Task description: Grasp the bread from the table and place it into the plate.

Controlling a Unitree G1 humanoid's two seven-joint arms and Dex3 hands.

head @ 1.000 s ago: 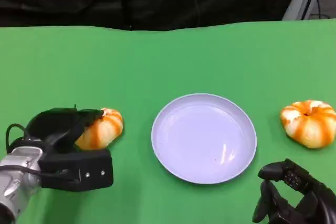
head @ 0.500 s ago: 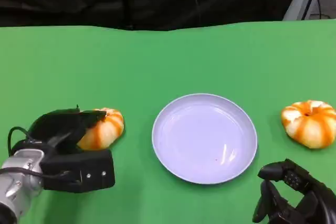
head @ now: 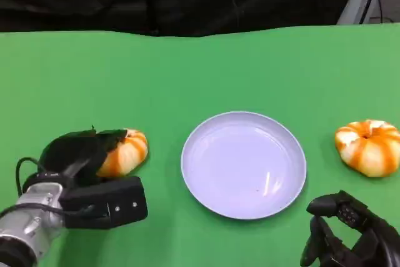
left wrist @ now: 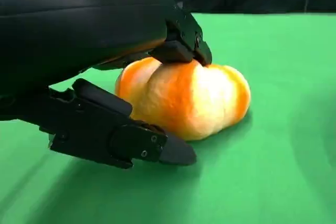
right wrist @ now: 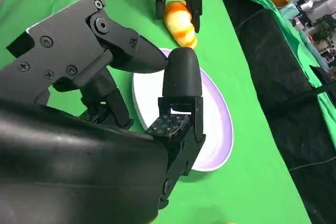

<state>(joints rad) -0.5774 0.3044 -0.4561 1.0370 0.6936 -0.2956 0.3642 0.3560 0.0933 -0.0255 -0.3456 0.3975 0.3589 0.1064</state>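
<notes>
Fingers (left wrist: 181,43) of the left hand (head: 84,154) close around the bread (head: 125,152), which sits on the green surface (head: 200,73) left of the plate (head: 243,164). Right hand (head: 350,236) rests near the plate, holding nothing, fingers closed.

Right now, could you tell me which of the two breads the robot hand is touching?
The bread left of the plate: the left robot hand has fingers on top of it and beside it. The other bread, right of the plate, lies untouched.
</notes>
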